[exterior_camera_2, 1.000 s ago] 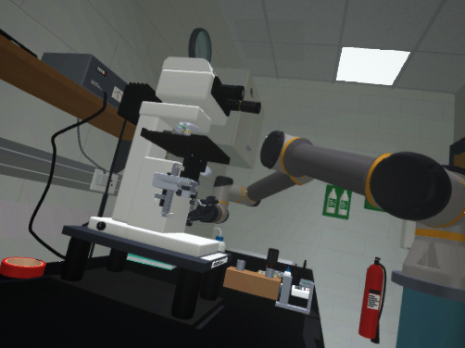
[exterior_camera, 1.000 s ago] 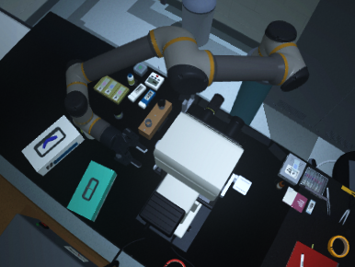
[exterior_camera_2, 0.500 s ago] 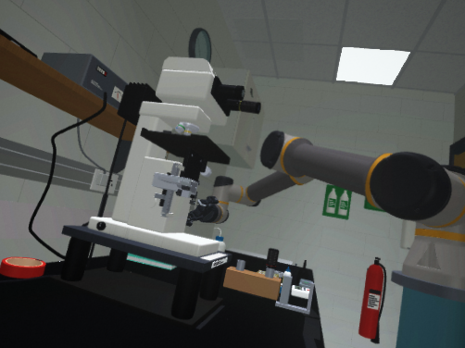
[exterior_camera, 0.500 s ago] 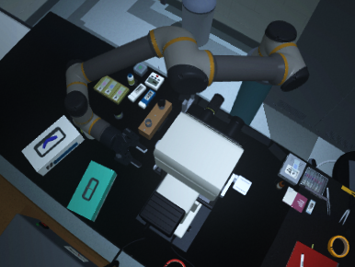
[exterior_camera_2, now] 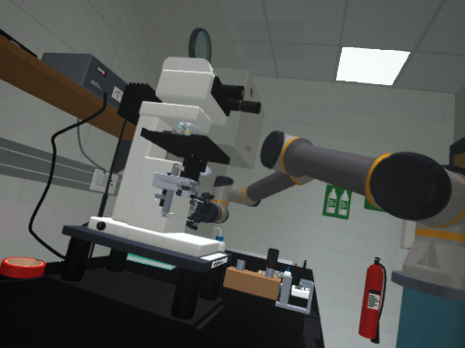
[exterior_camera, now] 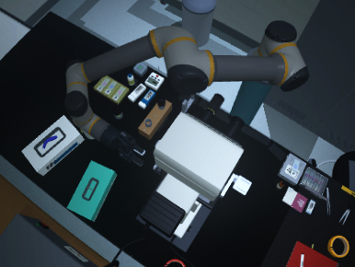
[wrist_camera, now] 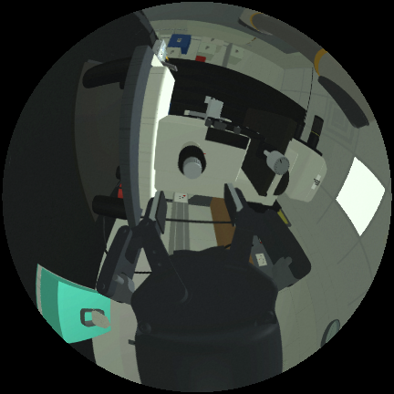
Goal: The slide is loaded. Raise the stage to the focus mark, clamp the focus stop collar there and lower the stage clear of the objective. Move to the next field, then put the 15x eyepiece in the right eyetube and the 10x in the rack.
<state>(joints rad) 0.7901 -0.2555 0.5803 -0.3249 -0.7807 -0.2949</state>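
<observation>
The white microscope [exterior_camera: 197, 156] stands on a raised black platform in the middle of the dark bench. Its black stage [exterior_camera_2: 185, 144] sits under the head, with two black eyepieces [exterior_camera_2: 238, 99] at the front. A round grey focus knob [wrist_camera: 192, 164] sits on the side of the stand, and a smaller knurled knob [wrist_camera: 276, 163] lies to its right. A wooden eyepiece rack [exterior_camera: 155, 119] stands behind the microscope and holds a spare eyepiece [exterior_camera_2: 272, 256]. My gripper [wrist_camera: 195, 206] is level with the stand's side, just short of the focus knob. It is open and holds nothing.
A teal box [exterior_camera: 92, 189] and a white box [exterior_camera: 53, 144] lie on the bench left of the microscope. Small bottles and slide boxes [exterior_camera: 131, 87] crowd the bench behind the rack. A red tape roll [exterior_camera_2: 21, 266] lies near the bench edge.
</observation>
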